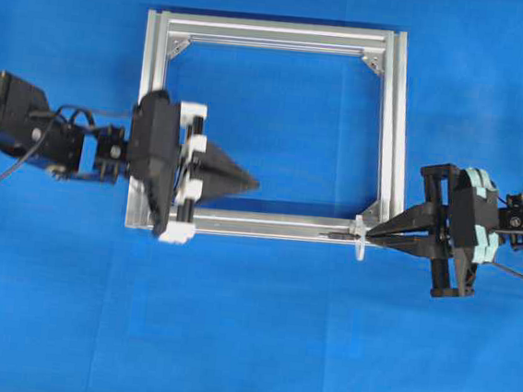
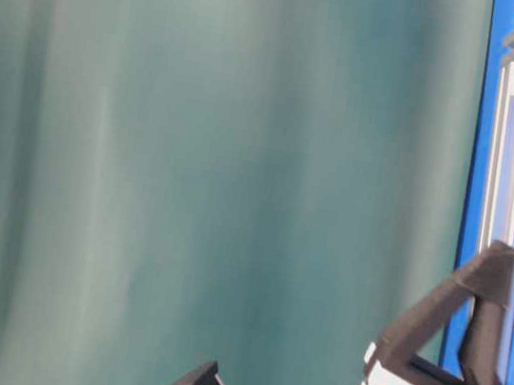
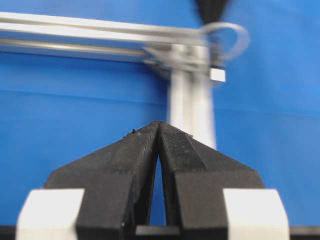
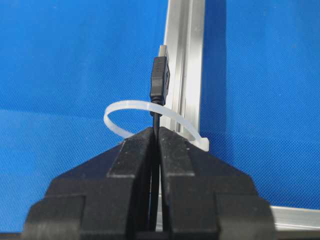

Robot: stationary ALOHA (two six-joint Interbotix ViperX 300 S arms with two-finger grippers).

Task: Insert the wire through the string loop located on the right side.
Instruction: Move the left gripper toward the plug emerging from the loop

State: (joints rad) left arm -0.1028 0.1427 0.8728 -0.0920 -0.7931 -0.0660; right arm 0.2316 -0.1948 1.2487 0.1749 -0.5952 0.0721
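Observation:
My right gripper is shut on the wire, a thin black cable pinched between its fingertips just behind the plug. The black plug with its silver tip lies over the frame's front bar, beyond the string loop. The whitish loop arches across the cable right in front of my fingertips, so the wire passes through it. From overhead the plug points left of the loop at the frame's front right corner. My left gripper hovers inside the frame, shut on nothing.
A square silver aluminium frame lies on the blue cloth, with triangular brackets in its corners. The left arm's body reaches over the frame's left bar. Blurred in the left wrist view, the frame bar runs ahead to the loop.

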